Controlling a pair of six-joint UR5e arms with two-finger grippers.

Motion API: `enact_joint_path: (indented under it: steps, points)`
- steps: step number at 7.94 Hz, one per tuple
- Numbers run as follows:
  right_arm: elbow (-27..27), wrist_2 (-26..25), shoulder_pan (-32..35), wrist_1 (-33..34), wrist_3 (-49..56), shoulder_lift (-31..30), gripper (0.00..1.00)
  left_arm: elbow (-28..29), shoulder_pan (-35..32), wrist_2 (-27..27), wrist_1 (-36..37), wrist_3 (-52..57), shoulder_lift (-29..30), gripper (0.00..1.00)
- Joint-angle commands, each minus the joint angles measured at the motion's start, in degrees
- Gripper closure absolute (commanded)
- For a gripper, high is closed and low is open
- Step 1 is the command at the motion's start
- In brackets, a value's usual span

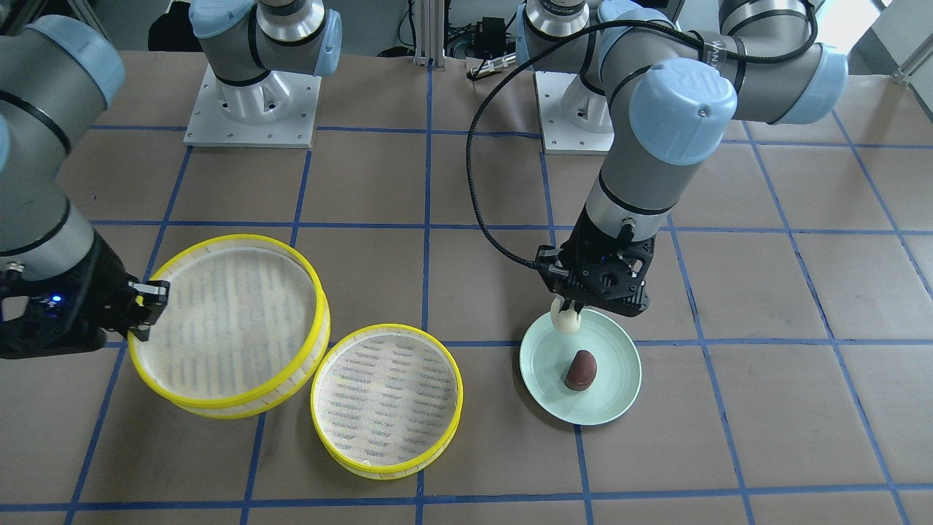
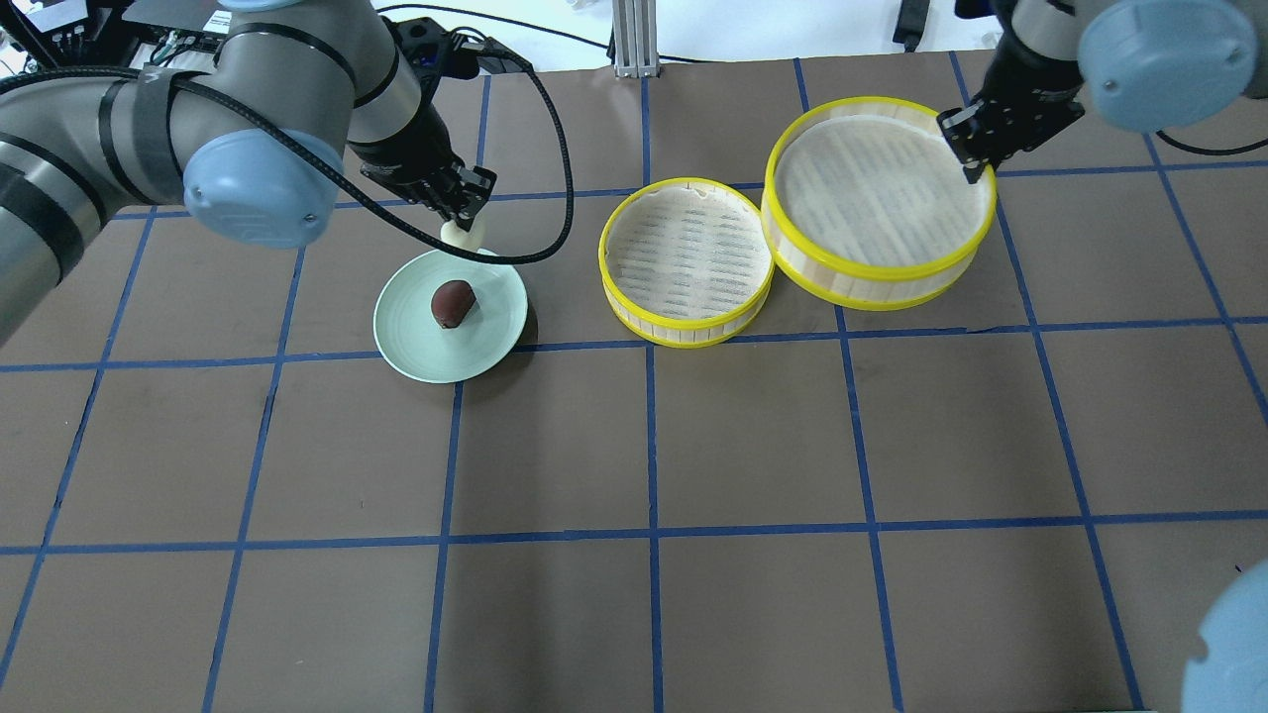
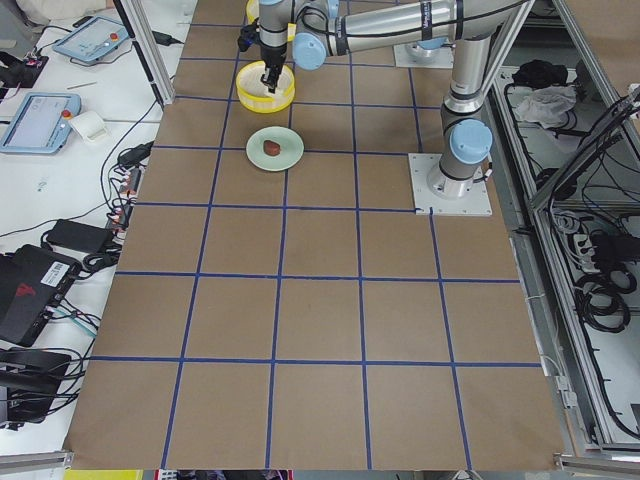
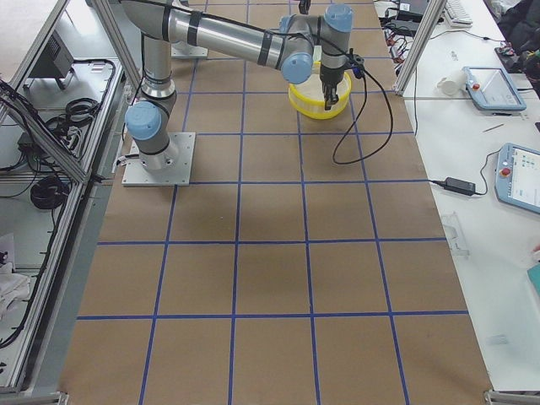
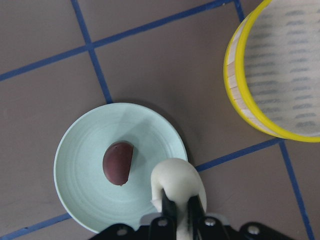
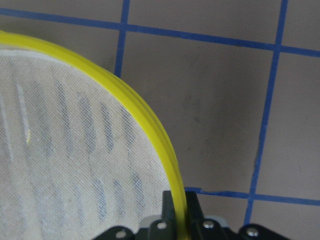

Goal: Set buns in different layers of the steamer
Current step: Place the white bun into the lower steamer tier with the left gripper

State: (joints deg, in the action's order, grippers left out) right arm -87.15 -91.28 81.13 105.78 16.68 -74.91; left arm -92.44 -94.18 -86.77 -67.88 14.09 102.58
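My left gripper (image 1: 568, 315) (image 2: 464, 226) (image 5: 177, 210) is shut on the cream-white bun (image 1: 565, 318) (image 2: 463, 236) (image 5: 176, 182) and holds it high above the pale green plate (image 1: 612, 397) (image 2: 411, 342) (image 5: 80, 190). The dark reddish-brown bun (image 1: 580, 370) (image 2: 452, 302) (image 5: 118, 162) lies on the plate. My right gripper (image 1: 146, 310) (image 2: 973, 158) (image 6: 179, 212) is shut on the yellow rim of the larger steamer layer (image 1: 229, 324) (image 2: 877, 198) (image 6: 75, 165), which looks lifted. The smaller steamer layer (image 1: 386, 399) (image 2: 686, 259) (image 5: 280, 70) sits empty on the table beside it.
The table is brown paper with a blue tape grid. The arm bases (image 1: 251, 102) (image 1: 576, 109) stand at the robot side. A black cable (image 1: 485, 211) (image 2: 555, 149) loops from the left wrist over the table near the plate.
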Motion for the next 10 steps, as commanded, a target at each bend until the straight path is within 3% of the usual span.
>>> enact_joint_path:
  steps: [1, 4, 7, 9, 10]
  points:
    - [2.78, -2.49, -5.09, -6.72, 5.65, -1.64, 1.0, 0.51, -4.07, 4.49, 7.82, -1.78, 3.05, 1.0]
    - [2.16, -4.09, -5.28, -6.55, 6.26, -1.55, 1.0, 0.77, -10.31, 7.04, 19.23, -7.23, 9.72, 1.0]
    - [1.99, -3.56, -5.37, -6.46, 6.17, -1.29, 1.0, 2.95, -10.93, 12.3, 26.28, -9.78, 15.61, 1.0]
    - [1.99, -4.34, -5.37, -6.29, 6.26, -0.94, 1.0, 4.9, -12.08, 13.47, 27.01, -12.41, 19.41, 1.0]
    - [1.99, -4.35, -5.37, -6.2, 6.35, -0.85, 1.0, 4.73, -12.17, 13.47, 27.01, -12.34, 20.29, 0.95]
